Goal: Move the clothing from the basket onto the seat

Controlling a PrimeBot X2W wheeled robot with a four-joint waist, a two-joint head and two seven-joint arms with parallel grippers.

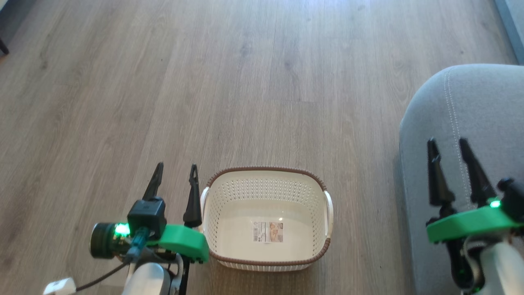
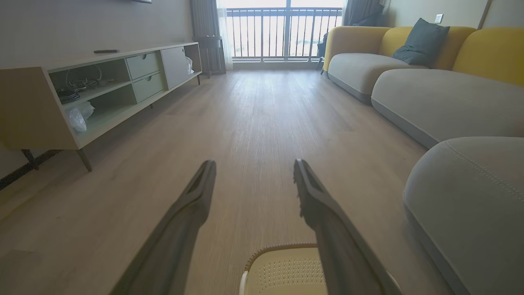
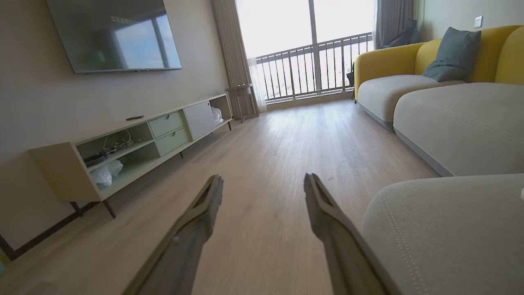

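The cream basket (image 1: pixel 266 186) with a brown rim stands on the wooden floor, nothing inside but a label on its base; its far rim also shows at the bottom of the left wrist view (image 2: pixel 282 248). The clothing is out of view. My left gripper (image 1: pixel 176 168) hangs open just left of the basket, its fingers apart with nothing between them (image 2: pixel 254 164). The grey seat (image 1: pixel 470 106) with light stitching fills the right side. Over its near edge my right gripper (image 1: pixel 448 143) stands open and empty (image 3: pixel 264 178). The seat's rounded corner shows at the right in both wrist views (image 2: pixel 470 196) (image 3: pixel 450 229).
Wooden floor (image 1: pixel 245 82) stretches ahead. A low TV cabinet (image 3: pixel 143 143) runs along the left wall under a wall screen (image 3: pixel 114 32). More grey and yellow sofa sections (image 2: pixel 442 98) with a dark cushion (image 3: pixel 454 53) line the right. A balcony railing (image 2: pixel 282 32) closes the far end.
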